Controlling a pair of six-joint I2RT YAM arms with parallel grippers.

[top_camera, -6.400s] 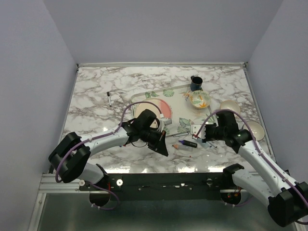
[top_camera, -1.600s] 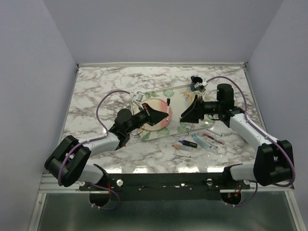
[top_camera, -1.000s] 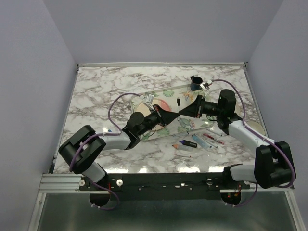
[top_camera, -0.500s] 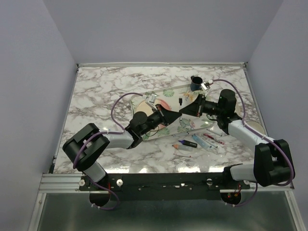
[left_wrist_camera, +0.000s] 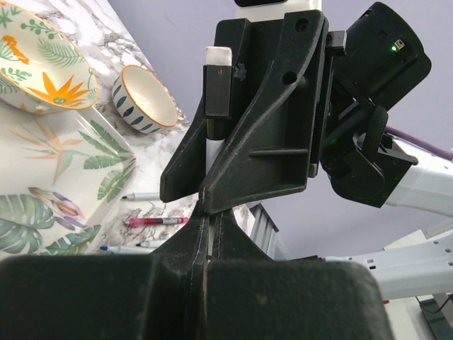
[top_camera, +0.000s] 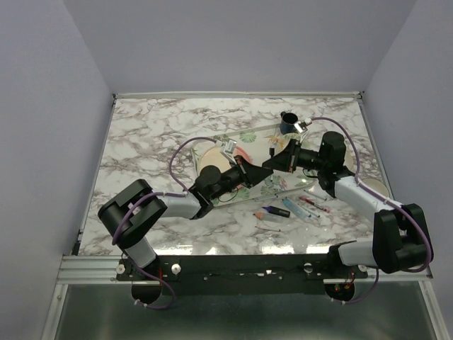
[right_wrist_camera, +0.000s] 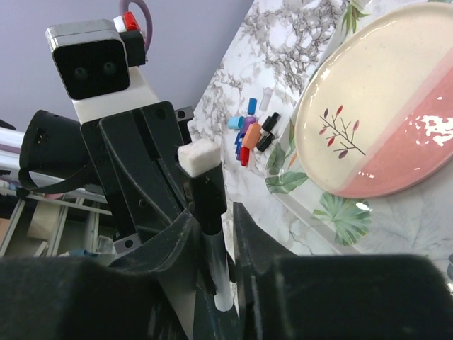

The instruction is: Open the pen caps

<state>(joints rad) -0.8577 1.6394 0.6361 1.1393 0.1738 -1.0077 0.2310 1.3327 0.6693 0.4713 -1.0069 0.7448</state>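
Black cap (left_wrist_camera: 217, 92): a white block tops it. It is seated on the end of the pen and sticks out past both sets of fingers where the two grippers meet nose to nose.
Pen (left_wrist_camera: 210, 159): a thin white barrel that runs straight from the cap down into the left gripper's fingers. It is lifted off the table.
Left gripper (left_wrist_camera: 210, 227): its fingers are pressed together on the white barrel, with no gap showing beside it.
Right gripper (right_wrist_camera: 214, 230): one finger stands close on each side of the black section's lower part. I cannot tell whether they pinch it or only flank it.
Loose caps (right_wrist_camera: 251, 131): a small heap in blue, purple, orange, black and red. It lies on the marble beyond the left gripper, just off the plate's edge.
Plate (right_wrist_camera: 368, 92): cream and pink with a twig motif. It sits beneath and beyond the joined fingertips.
Tray (right_wrist_camera: 340, 216): printed with leaves. It is under the plate and directly below both grippers.
Bowls: a blue-leaf one (left_wrist_camera: 145, 117) and a fern-and-orange one (left_wrist_camera: 42, 71) sit behind the right gripper, as the left wrist sees it.
Other pens (top_camera: 279, 211): several, scattered on the marble table (top_camera: 141, 142). They are below the right gripper's arm, nearer the bases than its fingertips.
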